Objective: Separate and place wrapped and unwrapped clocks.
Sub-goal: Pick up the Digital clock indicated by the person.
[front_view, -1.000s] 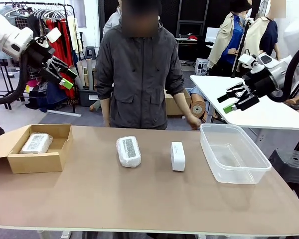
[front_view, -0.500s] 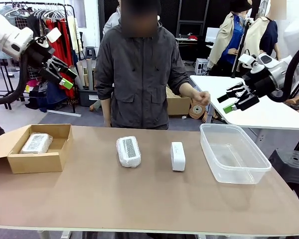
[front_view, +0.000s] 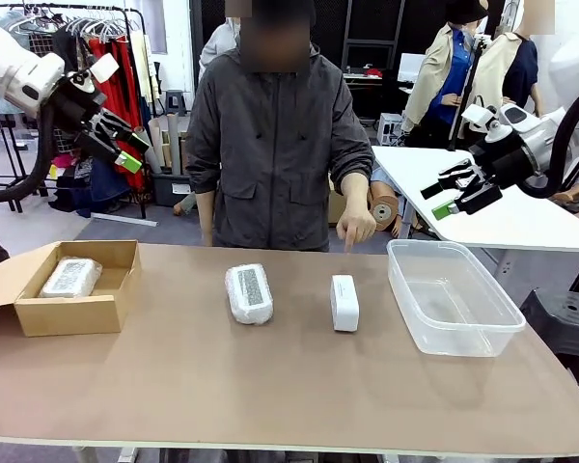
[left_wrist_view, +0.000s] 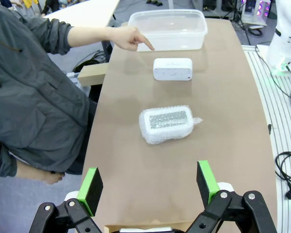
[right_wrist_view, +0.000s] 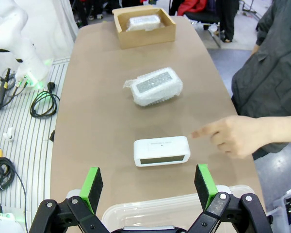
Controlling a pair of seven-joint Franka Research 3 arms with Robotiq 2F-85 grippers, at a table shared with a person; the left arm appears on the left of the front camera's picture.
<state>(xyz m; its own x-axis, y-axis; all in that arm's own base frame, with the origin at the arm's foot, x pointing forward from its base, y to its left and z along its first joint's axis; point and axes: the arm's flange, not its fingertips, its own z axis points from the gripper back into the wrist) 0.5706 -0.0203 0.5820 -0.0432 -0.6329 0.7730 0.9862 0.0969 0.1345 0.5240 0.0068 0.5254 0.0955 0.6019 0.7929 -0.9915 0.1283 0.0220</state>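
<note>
A wrapped clock [front_view: 249, 293] in crinkly clear plastic lies at the table's middle, also in the wrist views [left_wrist_view: 166, 124] [right_wrist_view: 156, 88]. A second wrapped clock [front_view: 70, 278] lies inside the cardboard box [front_view: 106, 307] at the left [right_wrist_view: 143, 21]. The bare white clock [front_view: 344, 302] lies right of centre [left_wrist_view: 172, 69] [right_wrist_view: 161, 151]. The person's hand [front_view: 354, 230] points a finger down at it [left_wrist_view: 130, 38] [right_wrist_view: 233, 134]. My left gripper [front_view: 124, 149] hangs open high above the left end [left_wrist_view: 151, 185]. My right gripper [front_view: 452, 193] hangs open high at the right [right_wrist_view: 149, 183]. Both hold nothing.
A clear plastic tub [front_view: 492, 328] stands at the table's right end, with nothing in it [left_wrist_view: 203, 26]. The person stands at the far edge. A second white table [front_view: 521, 217] sits behind on the right. Cables [right_wrist_view: 42, 103] lie on the floor beside the table.
The person's hand rose from the table's far edge, then came down to point at the bare white clock. Both arms stayed still.
</note>
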